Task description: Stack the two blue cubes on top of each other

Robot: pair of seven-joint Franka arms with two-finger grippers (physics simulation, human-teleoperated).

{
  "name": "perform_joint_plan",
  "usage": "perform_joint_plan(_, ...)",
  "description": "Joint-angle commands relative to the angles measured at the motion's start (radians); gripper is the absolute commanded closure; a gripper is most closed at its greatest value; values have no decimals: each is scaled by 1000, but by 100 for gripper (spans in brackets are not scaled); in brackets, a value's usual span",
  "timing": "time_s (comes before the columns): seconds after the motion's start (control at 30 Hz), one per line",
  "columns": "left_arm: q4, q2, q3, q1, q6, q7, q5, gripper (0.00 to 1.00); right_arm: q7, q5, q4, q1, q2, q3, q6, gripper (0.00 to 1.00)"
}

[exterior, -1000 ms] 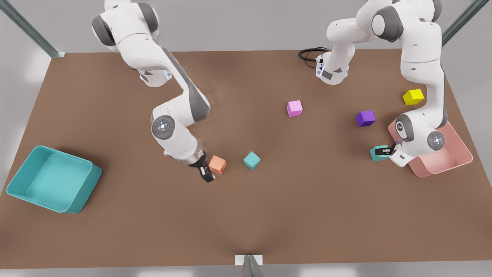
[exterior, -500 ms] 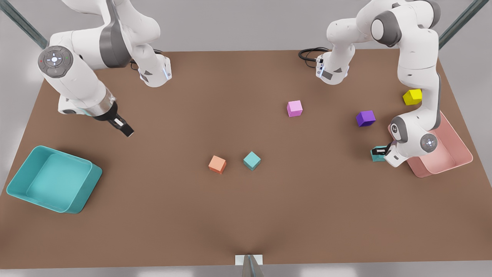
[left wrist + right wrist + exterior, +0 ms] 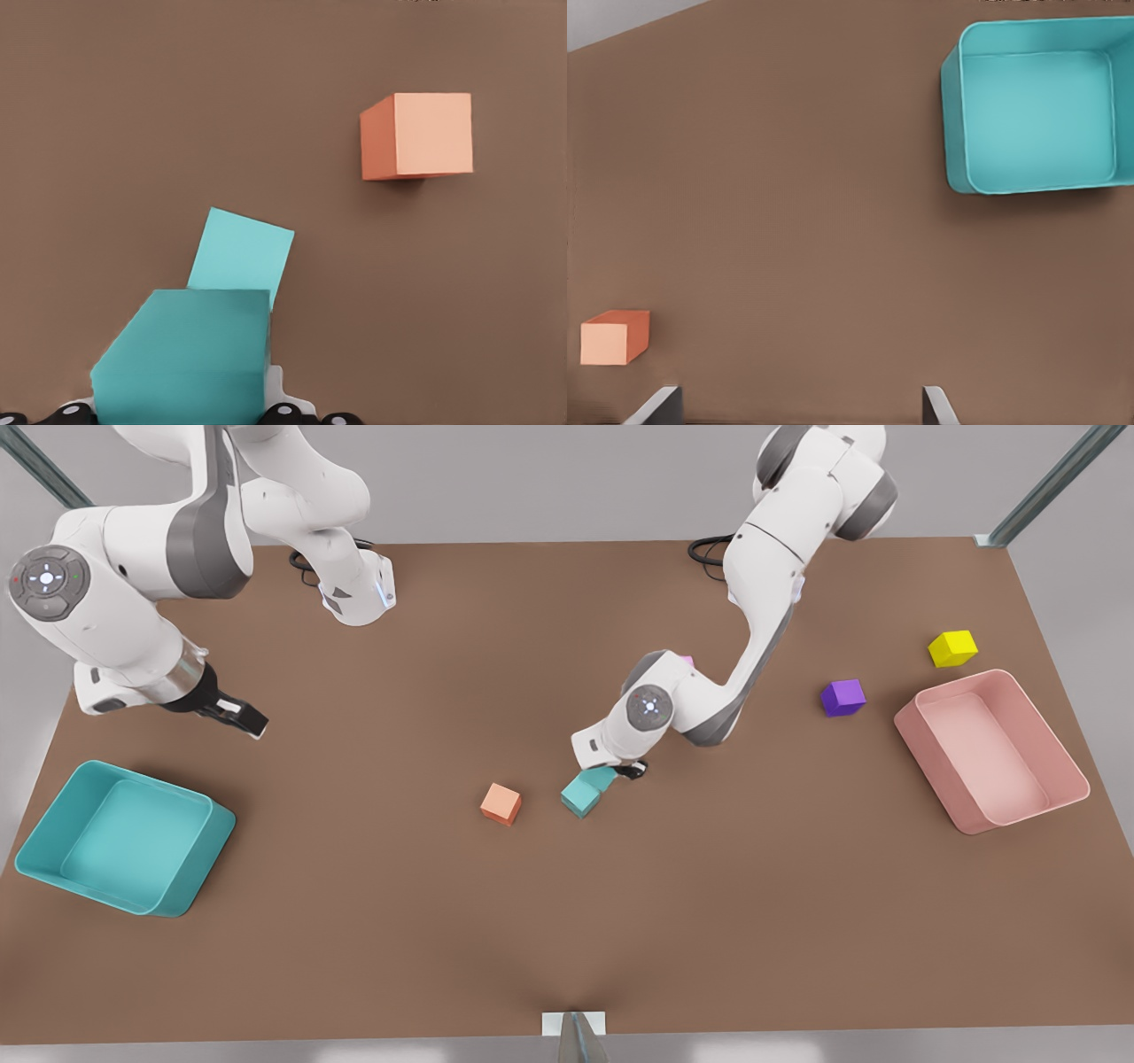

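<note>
1. Front view: the left gripper (image 3: 627,770) is low over the middle of the table (image 3: 567,921), clamped on the held blue cube (image 3: 599,778). This cube hangs tilted, partly over and just beside the second blue cube (image 3: 579,798), which sits on the table below the gripper. An orange cube (image 3: 501,803) lies a little beyond them, on the side away from the gripper's arm. The right gripper (image 3: 237,717) waits well apart, above the table near the teal bin (image 3: 124,838). A pink bin (image 3: 990,749), a purple cube (image 3: 842,697) and a yellow cube (image 3: 952,648) lie to the right of the left gripper's arm.

2. Left wrist view: the held blue cube (image 3: 188,354) sits between the fingers, and the second blue cube (image 3: 243,251) lies just ahead, partly covered by it. The orange cube (image 3: 417,135) is farther ahead, apart.

3. Right wrist view: the right gripper's fingers (image 3: 654,409) are spread wide with nothing between them. The teal bin (image 3: 1036,115) lies well ahead, the orange cube (image 3: 615,336) off to one side.
</note>
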Motion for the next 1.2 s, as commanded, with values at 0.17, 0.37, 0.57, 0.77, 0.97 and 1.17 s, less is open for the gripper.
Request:
perform_joint_plan(0.17,152,119,-7,-32,-26,-786,17,36,-305,10,-3,22,2,-3,-1,0)
perform_joint_plan(0.37,171,147,-7,-32,-26,-792,18,36,-306,10,-4,20,3,-3,-1,0)
perform_joint_plan(0.57,171,166,-6,-35,-26,-791,20,0,-306,10,-6,20,3,-3,-1,0)
perform_joint_plan(0.77,172,162,-3,-15,-37,-789,18,0,-305,10,-12,20,3,-3,-1,0)
perform_joint_plan(0.97,189,165,-4,-12,-41,-791,15,0,-306,10,-13,20,3,-3,-1,0)
perform_joint_plan(1.17,214,170,-7,-18,-40,-789,15,0,-308,10,-12,20,6,-6,-1,0)
